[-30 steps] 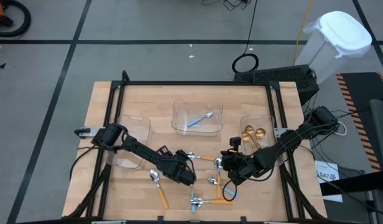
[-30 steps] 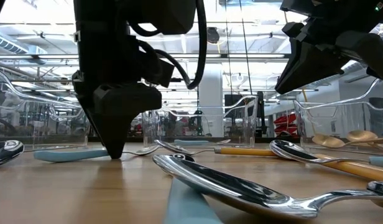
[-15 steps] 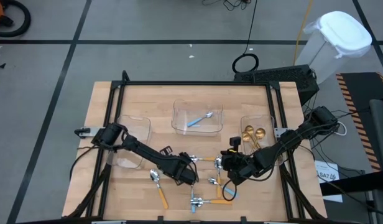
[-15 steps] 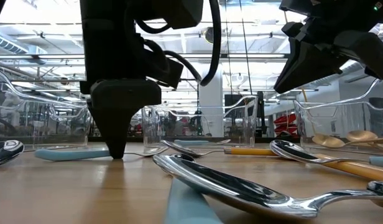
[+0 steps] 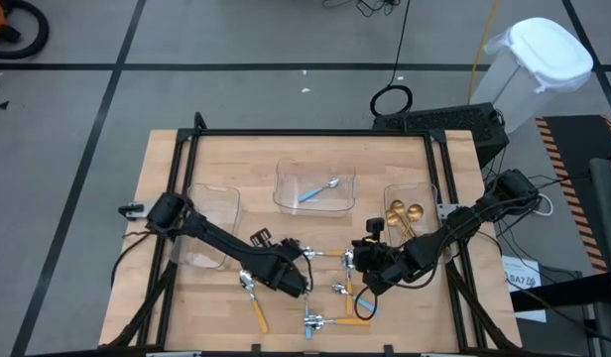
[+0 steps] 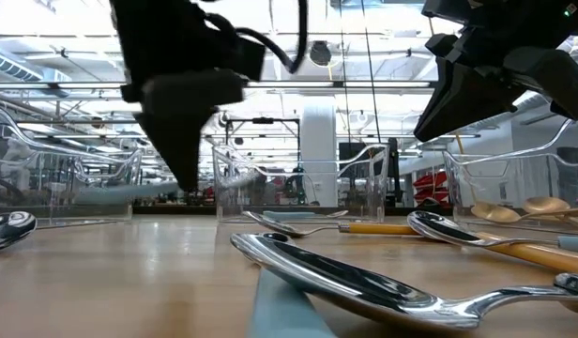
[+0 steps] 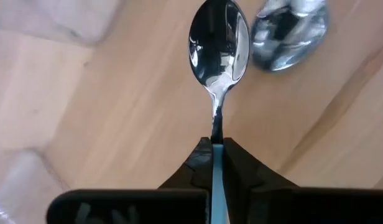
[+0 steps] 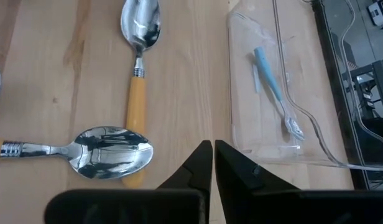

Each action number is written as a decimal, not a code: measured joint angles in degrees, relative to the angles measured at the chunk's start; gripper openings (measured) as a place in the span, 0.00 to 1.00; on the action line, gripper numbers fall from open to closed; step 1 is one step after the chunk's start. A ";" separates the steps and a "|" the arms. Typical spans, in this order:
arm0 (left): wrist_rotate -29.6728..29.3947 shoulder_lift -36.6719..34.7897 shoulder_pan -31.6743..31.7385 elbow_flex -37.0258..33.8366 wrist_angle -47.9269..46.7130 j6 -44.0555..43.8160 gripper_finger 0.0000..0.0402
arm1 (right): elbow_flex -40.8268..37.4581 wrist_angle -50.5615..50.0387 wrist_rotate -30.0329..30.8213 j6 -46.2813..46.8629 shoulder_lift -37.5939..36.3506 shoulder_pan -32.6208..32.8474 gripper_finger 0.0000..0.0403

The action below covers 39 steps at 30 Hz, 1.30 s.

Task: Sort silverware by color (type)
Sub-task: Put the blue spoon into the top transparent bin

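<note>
1. Your left hand [image 7: 217,163] is clamped shut on a blue-handled spoon with a silver bowl [image 7: 218,50]; the thin blue handle runs between its dark fingers [image 7: 241,165] and the bowl sticks out ahead.
2. In the low view the left hand [image 6: 188,160] hangs above the light wooden tabletop [image 6: 129,282], clear of the surface.
3. From above, the left hand [image 5: 296,283] sits over the near middle of the tabletop [image 5: 236,159].
4. Your right hand [image 8: 214,155] is closed with nothing between its fingers – it is over the tabletop just beside the clear plastic middle tray [image 8: 278,93].
5. That middle tray [image 5: 314,186] holds one blue-handled utensil [image 5: 317,190].
6. The clear tray on the right [image 5: 410,203] holds all-gold round-bowled spoons [image 5: 405,211].
7. The clear tray on the left [image 5: 208,223] is partly under the left arm.
8. Orange-handled spoons with silver bowls [image 8: 137,68] lie loose on the tabletop between the two hands – two show in the right wrist view, lying close together.
</note>
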 joint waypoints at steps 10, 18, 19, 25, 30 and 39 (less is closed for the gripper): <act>-7.57 -7.38 -2.07 -0.04 0.20 5.98 0.03 | 0.00 -0.64 -1.42 -0.38 0.00 1.08 0.03; -14.41 -13.72 0.29 0.02 2.15 17.75 0.03 | 0.00 2.47 -1.44 0.91 -0.01 3.31 0.03; -15.18 -14.30 1.00 0.02 2.76 19.29 0.03 | 0.00 3.00 -1.44 0.88 -0.02 3.69 0.03; -15.46 -15.81 7.54 0.04 11.46 36.36 0.02 | 0.00 4.99 -1.43 -0.88 -0.02 5.16 0.03; -11.87 -15.99 14.65 0.07 22.37 48.63 0.02 | 0.00 4.26 -1.44 -2.15 -0.04 5.80 0.03; -2.99 -15.57 24.72 0.07 34.39 55.18 0.02 | 0.02 -2.42 -1.43 0.23 -2.51 8.05 0.03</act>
